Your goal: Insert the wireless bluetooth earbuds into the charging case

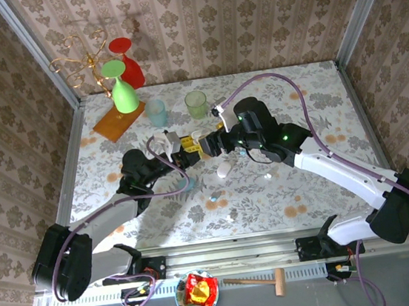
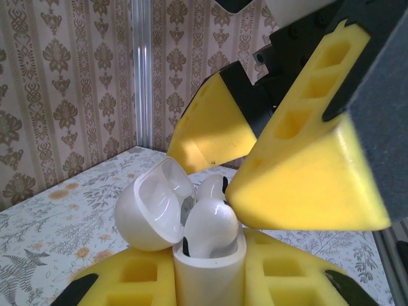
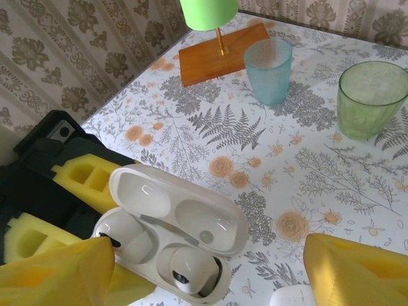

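White glossy earbud sat in the case, 5 o'clock well. Left gripper clamped the case base; right gripper stood wide, empty, above it. Earbud judged light, slick, stiff; best pinched across its rounded head.

Floral table: blue cup, green cup, board (wooden), earbuds

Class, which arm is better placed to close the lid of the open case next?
Probably right. The right gripper hangs open over the case; the left gripper is shut on it.
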Available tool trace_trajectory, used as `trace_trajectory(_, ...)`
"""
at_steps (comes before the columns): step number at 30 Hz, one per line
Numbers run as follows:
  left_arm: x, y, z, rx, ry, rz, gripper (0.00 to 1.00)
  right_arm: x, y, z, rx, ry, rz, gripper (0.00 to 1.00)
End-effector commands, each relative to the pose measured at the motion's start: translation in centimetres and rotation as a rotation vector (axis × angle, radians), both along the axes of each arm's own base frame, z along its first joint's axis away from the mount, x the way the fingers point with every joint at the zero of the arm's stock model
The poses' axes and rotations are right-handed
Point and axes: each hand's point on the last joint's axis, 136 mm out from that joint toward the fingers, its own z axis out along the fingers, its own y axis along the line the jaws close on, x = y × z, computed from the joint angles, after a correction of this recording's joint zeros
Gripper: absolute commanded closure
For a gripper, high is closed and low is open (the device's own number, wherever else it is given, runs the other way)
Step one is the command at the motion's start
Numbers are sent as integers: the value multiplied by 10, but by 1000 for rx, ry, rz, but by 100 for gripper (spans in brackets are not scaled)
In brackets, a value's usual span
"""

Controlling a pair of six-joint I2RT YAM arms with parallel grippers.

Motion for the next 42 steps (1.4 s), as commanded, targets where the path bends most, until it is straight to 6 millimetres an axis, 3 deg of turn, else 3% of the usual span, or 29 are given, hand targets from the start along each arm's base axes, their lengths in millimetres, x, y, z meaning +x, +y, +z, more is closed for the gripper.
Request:
trace_trajectory(1,-9,1,36,-60,-93,-23,100,1,-12,10,-13,-23,-34,21)
trace_trajectory(5,-10,1,37,-57,-100,-27,100,3,-15,9,-24,-19,-36,21)
trace_trajectory(11,-9,1,30,-36,-100,-23,100,-13,-5,43,96,-61,48,21)
trace_trajectory(16,-14,0,26,-13,-136,-50,100,-6,-12,64,185,-12,-6,23)
trace_trajectory(20,-23,-1,19,27,-208,-92,100,6,-14,56,98,104,-55,24)
trace_trajectory(27,-24,2,24,44,-277,-66,100,10,-14,4,-93,351,-88,24)
trace_trajectory(31,-23,5,24,51,-289,-46,100,7,-12,-13,-137,414,-66,24)
trace_trajectory(42,-9,12,25,46,-212,18,100,-14,-10,-9,-98,404,27,23)
